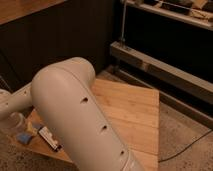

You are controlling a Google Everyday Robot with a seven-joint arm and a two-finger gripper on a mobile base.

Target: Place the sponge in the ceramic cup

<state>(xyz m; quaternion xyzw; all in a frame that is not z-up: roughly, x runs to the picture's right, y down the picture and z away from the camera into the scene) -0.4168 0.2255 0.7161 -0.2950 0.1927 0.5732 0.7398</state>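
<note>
The light blue sponge (23, 137) lies flat near the left front corner of the wooden table (130, 112). My gripper (15, 123) hangs at the far left, just above and behind the sponge, at the end of the white forearm (12, 102). My big white arm link (80, 117) fills the middle of the view and covers much of the table's left side. The ceramic cup is hidden from view.
A black-and-red packet (49, 139) lies just right of the sponge, against the arm link. A metal rack with a low rail (160, 67) stands behind the table on the right. A dark cable (187, 147) runs over the speckled floor.
</note>
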